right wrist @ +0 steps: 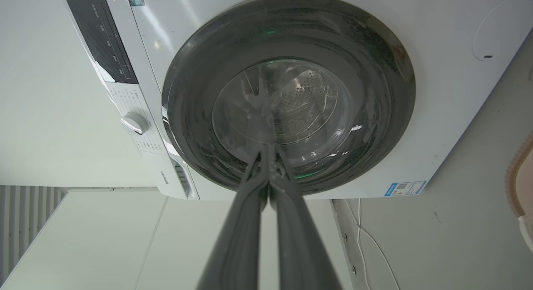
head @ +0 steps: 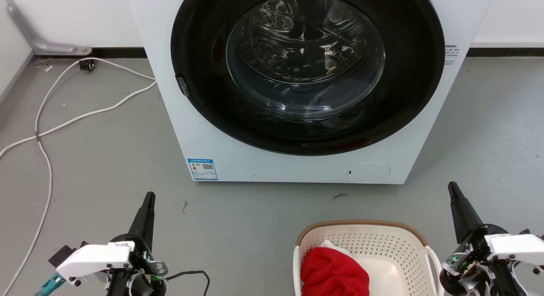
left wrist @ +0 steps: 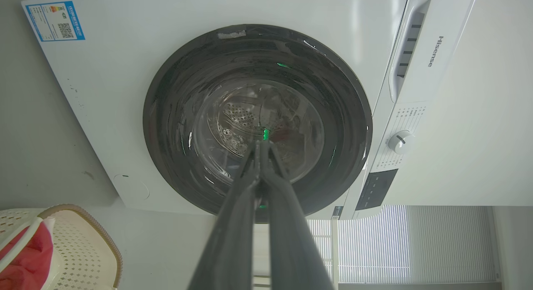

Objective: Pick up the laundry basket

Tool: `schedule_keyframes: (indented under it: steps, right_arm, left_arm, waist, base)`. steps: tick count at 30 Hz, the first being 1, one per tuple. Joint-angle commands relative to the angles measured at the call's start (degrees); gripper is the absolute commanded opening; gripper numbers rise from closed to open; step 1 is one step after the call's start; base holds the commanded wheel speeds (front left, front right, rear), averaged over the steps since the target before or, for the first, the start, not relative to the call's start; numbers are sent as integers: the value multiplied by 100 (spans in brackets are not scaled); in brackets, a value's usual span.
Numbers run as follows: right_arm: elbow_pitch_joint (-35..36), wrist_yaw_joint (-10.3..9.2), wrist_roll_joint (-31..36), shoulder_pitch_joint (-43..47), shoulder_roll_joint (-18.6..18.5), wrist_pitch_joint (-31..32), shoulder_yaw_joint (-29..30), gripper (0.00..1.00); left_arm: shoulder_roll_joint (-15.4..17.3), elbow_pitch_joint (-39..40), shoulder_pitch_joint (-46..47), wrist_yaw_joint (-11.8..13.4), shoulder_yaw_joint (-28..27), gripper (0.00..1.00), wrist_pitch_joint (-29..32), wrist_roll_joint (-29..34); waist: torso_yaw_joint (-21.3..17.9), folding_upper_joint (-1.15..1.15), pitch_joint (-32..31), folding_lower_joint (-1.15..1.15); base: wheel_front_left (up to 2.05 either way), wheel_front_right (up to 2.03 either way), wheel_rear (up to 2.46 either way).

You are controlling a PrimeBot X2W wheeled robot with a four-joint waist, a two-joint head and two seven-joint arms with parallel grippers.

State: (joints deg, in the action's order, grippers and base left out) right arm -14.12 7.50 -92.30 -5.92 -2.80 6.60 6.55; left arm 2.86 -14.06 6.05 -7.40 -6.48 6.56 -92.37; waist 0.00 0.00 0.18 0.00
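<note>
You get bright, even light; the door glass (head: pixel 305 58) carries white reflections, the floor (head: pixel 106 168) soft shadows, and both wrist views bend lines near their edges.

Bare grey floor (head: pixel 255 211) is lying open between the washing machine (head: pixel 204 130) and the laundry basket (head: pixel 365 238) in front of it, and on both sides of the basket. A red garment (head: pixel 333 274) is filling the basket's left half, leaving its right half free. A white cable (head: pixel 104 109) is trailing over the far left floor.
</note>
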Motion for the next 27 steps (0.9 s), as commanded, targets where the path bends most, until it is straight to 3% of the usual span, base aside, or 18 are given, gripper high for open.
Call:
schedule_keyframes:
  steps: [1, 4, 5, 12, 27]
  right_arm:
    - [17, -2, -23, -69, -15, 7, -7, 0]
    - [17, -2, -23, -69, -15, 7, -8, 0]
    - [-16, 0, 2, 10, 2, -6, -1, 100]
    - [-42, -1, 211, 122, 7, -162, -5, 100]
    - [606, -1, 2619, 318, 3, -566, -130, 100]
  left_arm:
    - [3, -1, 41, -22, -18, 0, 13, -11]
    - [3, 0, 41, -22, -18, 0, 13, -11]
    - [-2, -14, 0, 1, 6, 100, -7, 1]
    - [-9, 27, -83, 4, 58, 100, -172, 316]
    - [-5, 503, -167, 349, 424, 100, -573, 2339]
  waist:
    - [0, 0, 0, 0]
    - [0, 0, 0, 0]
    - [0, 0, 0, 0]
    - [0, 0, 2, 0]
    - [-1, 0, 7, 0]
  base:
    - [0, 0, 0]
    - [0, 0, 0]
    - [0, 0, 0]
    - [0, 0, 0]
    - [0, 0, 0]
